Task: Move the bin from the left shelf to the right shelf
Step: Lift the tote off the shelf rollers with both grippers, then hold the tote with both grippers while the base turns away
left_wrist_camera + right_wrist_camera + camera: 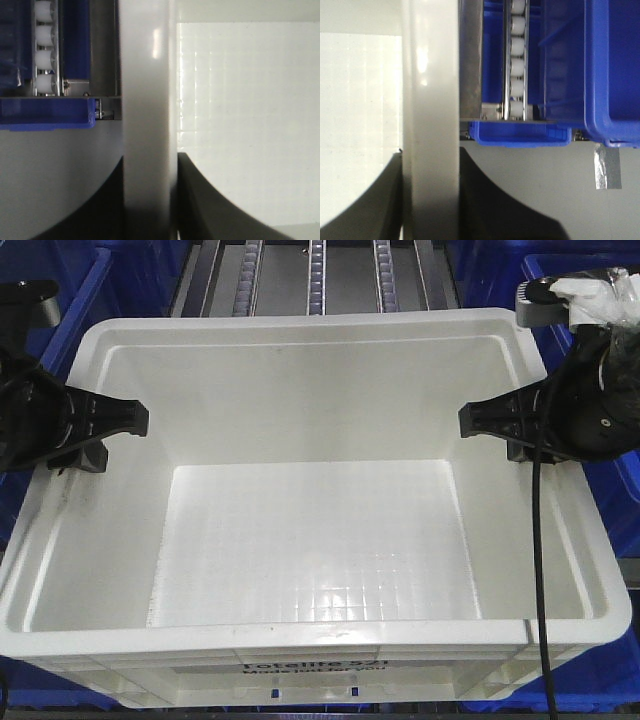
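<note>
Front view first: the bin (310,540) fills nearly the whole frame, empty, with the printed side at 6 o'clock. It's clamped on both side walls, by the left gripper (105,435) at 9 o'clock and the right gripper (495,432) at 3 o'clock. Each one straddles the rim with one finger inside and one outside, so both are closed down on the bin wall. Both arms are reached in from the sides, roughly level and mirrored. The right shelf (318,280) is seen at 12 o'clock, just past the far rim, with blue totes (80,290) to either side. Left wrist view: the white wall (147,100) is pinched between two dark fingers (210,210), and rollers (44,50) plus a blue tote edge (47,112) are seen at 10 o'clock. Right wrist view: it's the same story mirrored, with the wall (430,125) squeezed between fingers (495,200) and rollers (517,60) and totes (610,75) up at 1 o'clock. Progress-wise, the grab looks done and the bin looks like it's been brought up to the roller rack. Whether it's already resting on the rollers can't be told from any of the views. What's probably left is getting it seated on the rails, then letting go.
</note>
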`<control>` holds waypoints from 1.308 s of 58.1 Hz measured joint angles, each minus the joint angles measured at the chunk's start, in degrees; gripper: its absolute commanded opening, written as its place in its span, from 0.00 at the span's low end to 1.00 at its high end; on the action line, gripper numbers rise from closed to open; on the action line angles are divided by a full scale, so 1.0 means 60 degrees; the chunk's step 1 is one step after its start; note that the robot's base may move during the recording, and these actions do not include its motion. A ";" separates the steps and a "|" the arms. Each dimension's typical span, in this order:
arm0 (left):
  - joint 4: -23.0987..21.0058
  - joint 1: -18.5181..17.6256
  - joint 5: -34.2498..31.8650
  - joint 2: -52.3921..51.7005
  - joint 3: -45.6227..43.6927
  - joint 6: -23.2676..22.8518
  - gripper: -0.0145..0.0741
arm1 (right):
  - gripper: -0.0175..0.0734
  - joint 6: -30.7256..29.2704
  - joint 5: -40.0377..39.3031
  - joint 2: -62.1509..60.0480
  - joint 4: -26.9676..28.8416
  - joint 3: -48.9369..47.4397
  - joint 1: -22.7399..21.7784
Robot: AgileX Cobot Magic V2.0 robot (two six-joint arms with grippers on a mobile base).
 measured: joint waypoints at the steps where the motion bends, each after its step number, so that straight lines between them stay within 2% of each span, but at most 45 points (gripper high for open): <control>1: 0.0000 0.0000 0.0000 0.0000 0.0000 0.0000 0.16 | 0.19 0.0000 0.0000 0.0000 0.0000 0.0000 0.0000; 76: -0.0056 0.0000 0.0047 -0.0011 0.0000 0.0000 0.15 | 0.19 0.0022 0.0145 0.0000 -0.0013 0.0000 0.0000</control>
